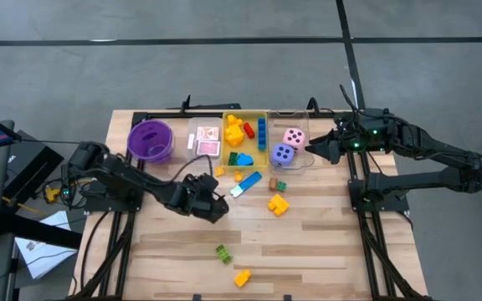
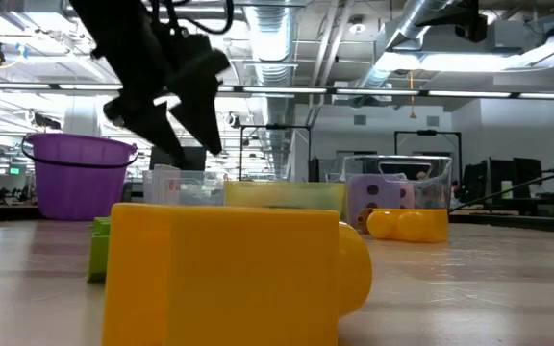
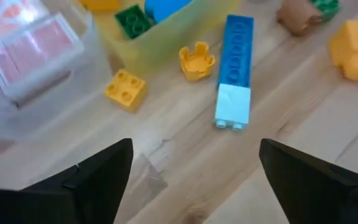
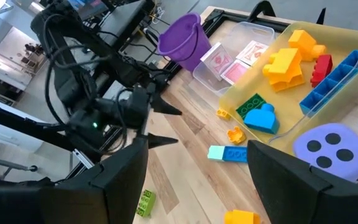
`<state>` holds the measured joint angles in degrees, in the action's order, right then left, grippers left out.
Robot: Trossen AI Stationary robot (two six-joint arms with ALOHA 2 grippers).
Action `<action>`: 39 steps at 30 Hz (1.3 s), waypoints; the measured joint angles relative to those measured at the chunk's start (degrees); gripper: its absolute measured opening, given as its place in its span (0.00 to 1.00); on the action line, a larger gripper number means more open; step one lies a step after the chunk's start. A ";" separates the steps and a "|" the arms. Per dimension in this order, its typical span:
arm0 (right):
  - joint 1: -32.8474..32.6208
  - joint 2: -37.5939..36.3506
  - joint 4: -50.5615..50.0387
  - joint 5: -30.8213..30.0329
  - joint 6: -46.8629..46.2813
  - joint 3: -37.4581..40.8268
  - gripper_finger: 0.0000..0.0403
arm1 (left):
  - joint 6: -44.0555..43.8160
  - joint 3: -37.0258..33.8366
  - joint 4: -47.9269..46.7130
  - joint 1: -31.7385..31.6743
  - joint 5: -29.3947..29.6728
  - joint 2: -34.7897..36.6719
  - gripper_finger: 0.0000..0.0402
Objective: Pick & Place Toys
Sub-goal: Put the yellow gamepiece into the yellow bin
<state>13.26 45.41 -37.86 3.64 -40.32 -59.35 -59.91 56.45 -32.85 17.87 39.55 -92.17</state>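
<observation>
My left gripper [image 1: 222, 204] [image 3: 194, 171] hangs open and slanted downward over the bare wood. Just ahead of it lies a long blue block with a light blue end [image 3: 234, 74] [image 1: 246, 185]. A small yellow block [image 3: 125, 89] and an orange crown-shaped piece [image 3: 196, 60] lie beside it. My right gripper [image 1: 310, 149] [image 4: 197, 186] waits open above the clear bin holding the pink die [image 1: 293, 136] and purple die [image 1: 283, 155]. Several blocks lie in the yellow bin [image 1: 225, 134]. Red-and-white cards [image 1: 207, 140] lie in another clear bin.
A purple bowl [image 1: 151, 140] stands at the far left. Loose on the table are a yellow block [image 1: 278, 203], a brown-and-green piece [image 1: 278, 184], a green block [image 1: 223, 252] and a yellow block [image 1: 242, 278] near the front edge.
</observation>
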 joint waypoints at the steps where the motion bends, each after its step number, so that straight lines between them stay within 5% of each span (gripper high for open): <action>1: 0.00 0.02 -0.06 0.00 0.00 0.02 0.66 | -2.14 0.02 0.22 0.00 0.36 -1.07 0.87; 7: 0.00 0.02 -1.13 -0.26 -0.04 0.01 0.66 | -18.65 0.00 0.27 -0.37 9.34 -7.17 0.85; 20: 0.00 0.02 -5.29 -0.43 0.28 0.02 0.66 | -18.64 0.00 8.75 -0.74 21.61 -17.56 0.83; 39: -0.09 0.00 -10.41 0.15 2.34 0.02 0.66 | -27.40 0.00 14.07 -6.17 24.01 -27.07 0.83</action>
<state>13.17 45.41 -48.27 3.79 -37.97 -59.33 -87.31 56.45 -18.78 11.70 63.56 -119.24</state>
